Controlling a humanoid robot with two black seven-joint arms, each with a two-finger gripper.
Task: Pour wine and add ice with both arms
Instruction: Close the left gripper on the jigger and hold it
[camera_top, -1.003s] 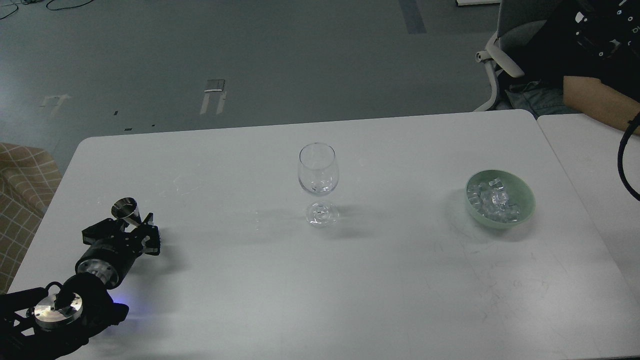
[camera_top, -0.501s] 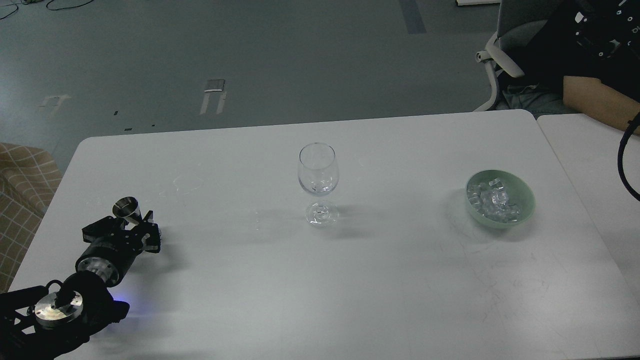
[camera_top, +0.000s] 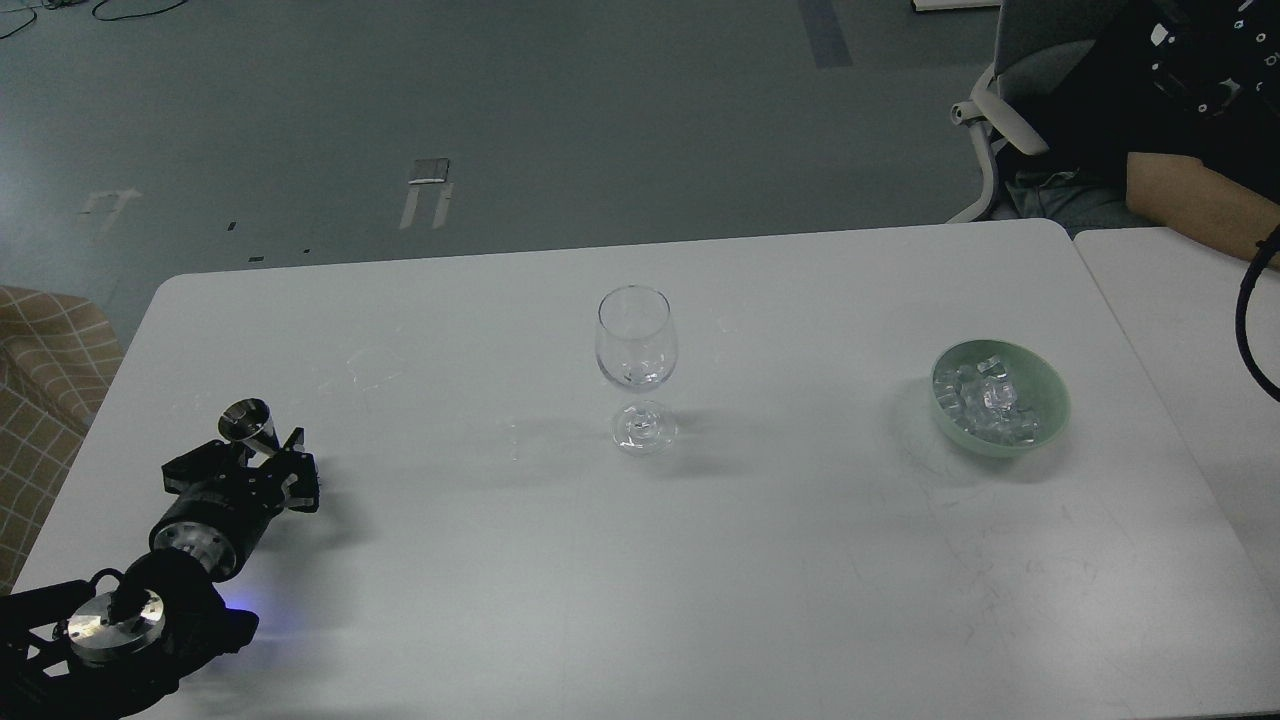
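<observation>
My left arm comes in at the lower left. Its gripper (camera_top: 262, 452) is shut on a small metal measuring cup (camera_top: 247, 419), held just above the white table (camera_top: 780, 560) near its left edge, with the cup's mouth facing up and away. An empty clear stemmed wine glass (camera_top: 637, 350) stands upright at the table's middle, far to the right of the gripper. The ice (camera_top: 985, 400) is a heap of clear cubes in a pale green bowl (camera_top: 1050, 415) at the right. My right arm and gripper are out of view.
A second white table (camera_top: 1180, 320) abuts at the right. A person's bare forearm (camera_top: 1195, 200) and an office chair (camera_top: 990, 130) are at the back right. A black cable (camera_top: 1243, 320) hangs at the right edge. A checked seat (camera_top: 50, 370) stands left of the table.
My left gripper with the metal cup has stayed in place. The glass and the bowl have not moved.
</observation>
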